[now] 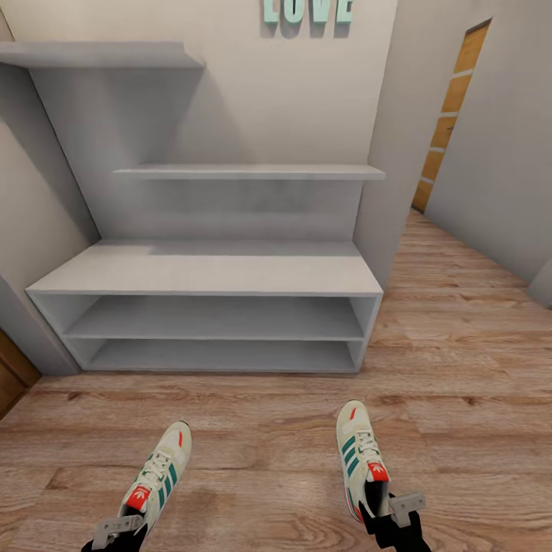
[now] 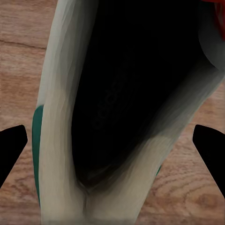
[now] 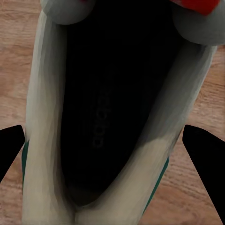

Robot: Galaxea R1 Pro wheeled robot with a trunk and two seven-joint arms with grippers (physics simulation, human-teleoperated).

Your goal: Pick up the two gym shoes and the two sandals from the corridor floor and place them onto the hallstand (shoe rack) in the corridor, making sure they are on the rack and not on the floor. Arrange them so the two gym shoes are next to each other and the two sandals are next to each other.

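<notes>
The hallstand [image 1: 207, 276] occupies the upper and centre-left of the head frame: a pale grey unit with a broad bench top, two open shelves beneath and floating shelves above, all bare. The corridor floor [image 1: 261, 429] fills the lower frame. Two gym shoes sit at the bottom of the head frame, well apart: the left shoe [image 1: 162, 475] at lower left, the right shoe [image 1: 362, 460] at lower right, toes toward the hallstand.

The left claw [image 1: 115, 530] sits at the heel of the left shoe; in the left wrist view its dark fingers [image 2: 11, 150] stand wide on either side of the heel opening. The right claw [image 1: 395, 510] sits likewise at the right shoe [image 3: 103, 117]. Whether either claw bears on its shoe, or the shoes are lifted, cannot be told.

Judged step: carrying or grasping both sneakers for placement. The next move calls for advancing and setting both side by side on the hallstand
</notes>
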